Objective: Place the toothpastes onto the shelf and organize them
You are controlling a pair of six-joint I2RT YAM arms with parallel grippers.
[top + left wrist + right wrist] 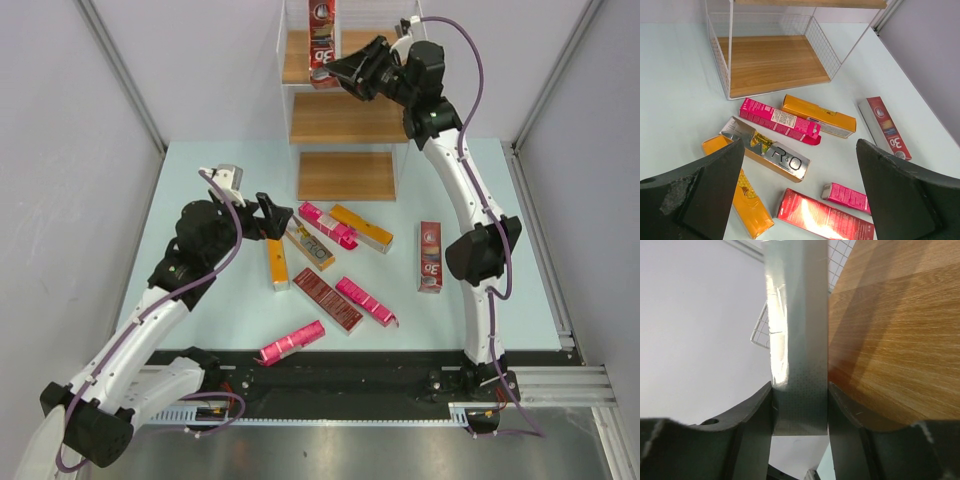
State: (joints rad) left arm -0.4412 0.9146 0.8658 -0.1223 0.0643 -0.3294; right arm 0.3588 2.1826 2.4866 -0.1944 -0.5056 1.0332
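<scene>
The held toothpaste carton [322, 20], dark red, lies front to back at the top tier of the shelf [345, 118]. The right pincer [337, 72] clamps it across its narrow faces. Whether its base rests on the board cannot be determined. To do this step well, seat the base flat and square to the wall before release. The left pincer [278, 216] hovers wide open over the loose cartons [327, 297] on the tabletop [210, 330]. Legible print: "3D" on the red carton [885, 126]; "R O" on the silver carton [775, 152].
</scene>
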